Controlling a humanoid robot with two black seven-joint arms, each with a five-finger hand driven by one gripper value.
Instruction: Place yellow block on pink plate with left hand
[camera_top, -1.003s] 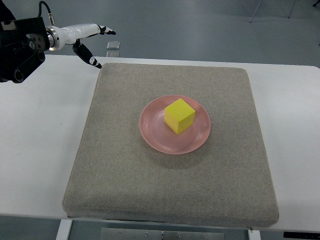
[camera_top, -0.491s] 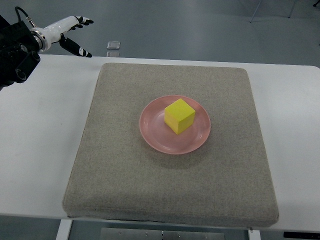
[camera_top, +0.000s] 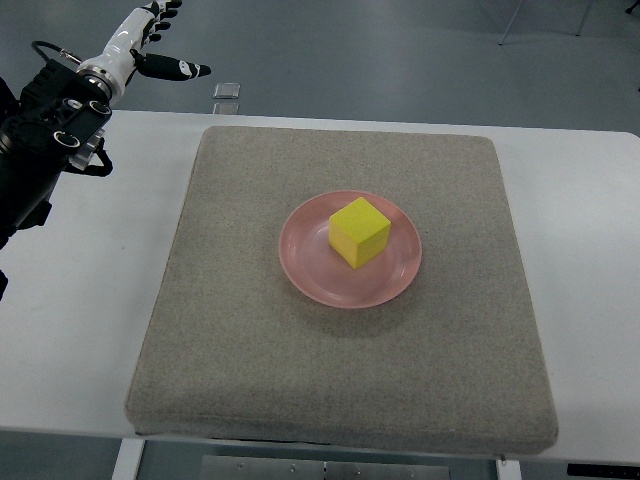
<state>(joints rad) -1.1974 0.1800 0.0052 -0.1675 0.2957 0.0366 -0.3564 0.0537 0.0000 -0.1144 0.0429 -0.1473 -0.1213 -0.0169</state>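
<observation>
Fingers (camera_top: 185, 70) of the left hand (camera_top: 148, 40) are spreading loosely apart, holding nothing, up at the eleven o'clock corner of the scene, beyond the far edge of the white table (camera_top: 70, 280), with the dark arm (camera_top: 45, 135) trailing down the left side. The yellow block (camera_top: 359, 231) is sitting on the pink plate (camera_top: 318, 280), slightly toward the plate's twelve o'clock. The plate is resting near the centre of the grey mat (camera_top: 250, 380).
</observation>
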